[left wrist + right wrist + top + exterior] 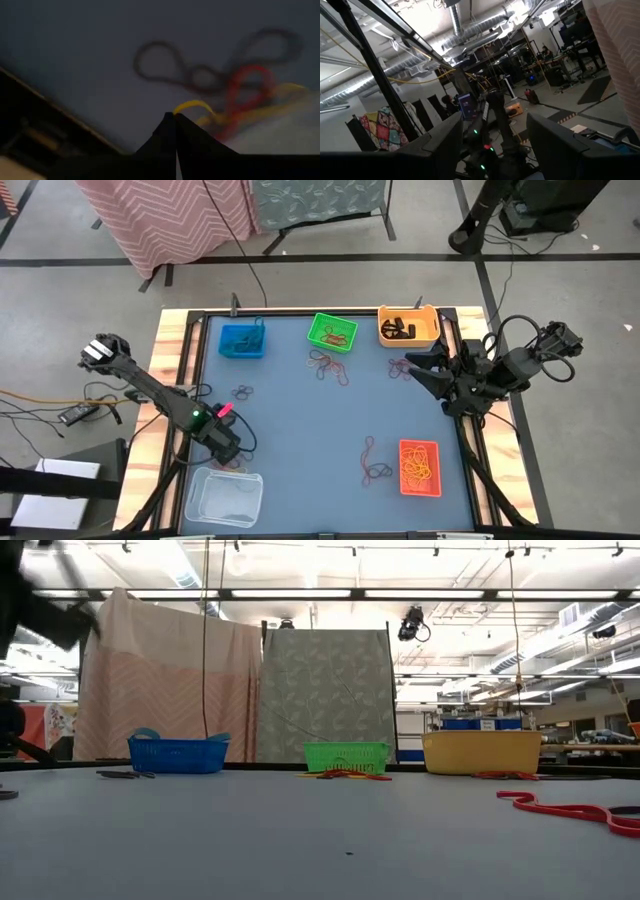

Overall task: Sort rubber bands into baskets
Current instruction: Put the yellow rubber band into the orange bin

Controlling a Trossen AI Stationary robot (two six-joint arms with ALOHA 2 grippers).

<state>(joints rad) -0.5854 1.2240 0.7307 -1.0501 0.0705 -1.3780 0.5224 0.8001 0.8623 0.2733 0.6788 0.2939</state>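
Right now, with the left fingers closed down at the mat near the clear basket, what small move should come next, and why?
Probably a short lift straight up. The left gripper is shut on a yellow rubber band, which curls out from its fingertips, and that band lies against a tangle of red and dark bands. Rising slowly would show whether it comes free alone. The right gripper waits open at the table's right edge.

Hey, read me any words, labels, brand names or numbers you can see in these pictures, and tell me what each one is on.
None can be read. The blue basket, green basket, yellow-orange basket, red-orange basket and clear white basket show no lettering. The small screen in the room behind is too blurred to read.
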